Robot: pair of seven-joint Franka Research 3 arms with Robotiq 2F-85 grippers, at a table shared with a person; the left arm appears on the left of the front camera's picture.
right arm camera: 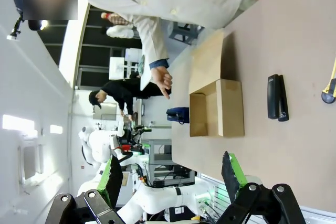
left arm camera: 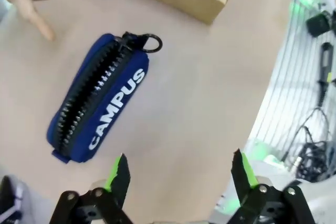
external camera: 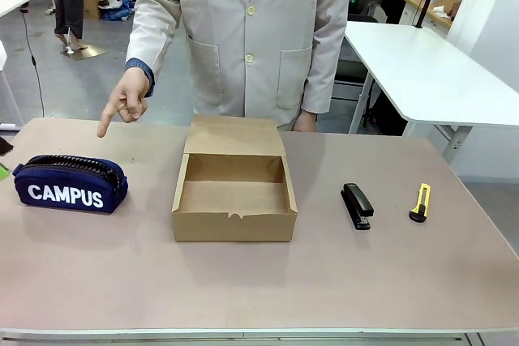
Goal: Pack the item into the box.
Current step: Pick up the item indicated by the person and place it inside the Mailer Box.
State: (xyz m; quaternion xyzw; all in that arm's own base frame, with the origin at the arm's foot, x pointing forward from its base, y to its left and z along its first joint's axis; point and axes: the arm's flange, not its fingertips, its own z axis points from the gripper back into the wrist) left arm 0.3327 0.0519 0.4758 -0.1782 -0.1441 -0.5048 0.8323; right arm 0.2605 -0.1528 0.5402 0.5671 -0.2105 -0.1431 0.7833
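Observation:
The item, a navy pouch (external camera: 70,184) with white "CAMPUS" lettering, lies on the table's left side, zipper up. In the left wrist view the pouch (left arm camera: 100,98) sits ahead of my left gripper (left arm camera: 178,174), which hangs open and apart from it. The brown cardboard box (external camera: 234,192) stands mid-table with its flap lid folded back toward the person, and nothing shows inside it. A person's hand (external camera: 126,99) points a finger down at the pouch. My right gripper (right arm camera: 170,174) is open, well back from the box (right arm camera: 218,106) and holding nothing.
A black stapler (external camera: 357,205) and a yellow utility knife (external camera: 419,202) lie right of the box. The person stands at the far edge behind the box. Bare tabletop (external camera: 259,281) stretches along the near side. Another white table (external camera: 422,70) stands at back right.

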